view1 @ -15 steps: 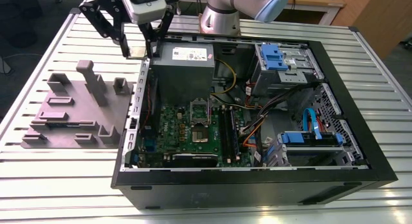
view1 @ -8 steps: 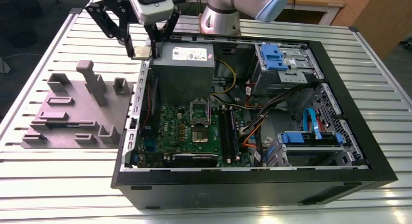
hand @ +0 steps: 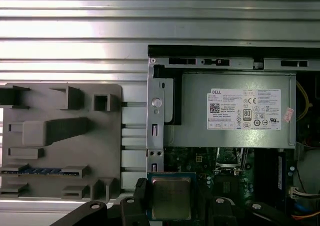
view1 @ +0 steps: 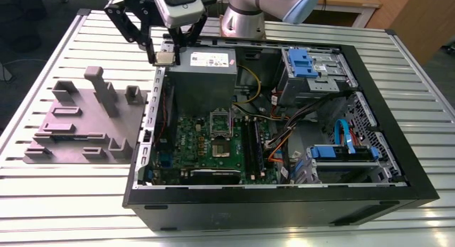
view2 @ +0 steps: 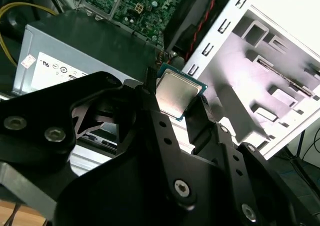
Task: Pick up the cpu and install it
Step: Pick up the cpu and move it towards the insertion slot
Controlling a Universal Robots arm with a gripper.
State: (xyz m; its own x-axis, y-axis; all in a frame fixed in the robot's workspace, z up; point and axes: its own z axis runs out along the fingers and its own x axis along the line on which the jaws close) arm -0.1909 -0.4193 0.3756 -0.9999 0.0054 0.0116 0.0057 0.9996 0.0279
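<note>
Silver-topped, the cpu (view1: pixel 164 57) is hanging pinched between the fingers of the black gripper (view2: pixel 177 97), closed in on its edges, over the open computer case's (view1: pixel 284 207) far corner on the exterior view's left, beside the grey power supply (view1: pixel 206 74).

Reaches in on a silver-grey tubular arm with pale blue joint caps (view1: pixel 243 19). Carries a white-cased wrist block (view1: pixel 181 7) above a black linkage gripper (view1: pixel 164 57), pointed downward. Clamps black fingertips (view2: pixel 150 88) against two opposite edges of a small flat square cpu with a shiny silver-grey top (view2: pixel 176 91), gripped clear of any surface in the exterior view. Spreads black link bars to either side in both wrist views.
</note>
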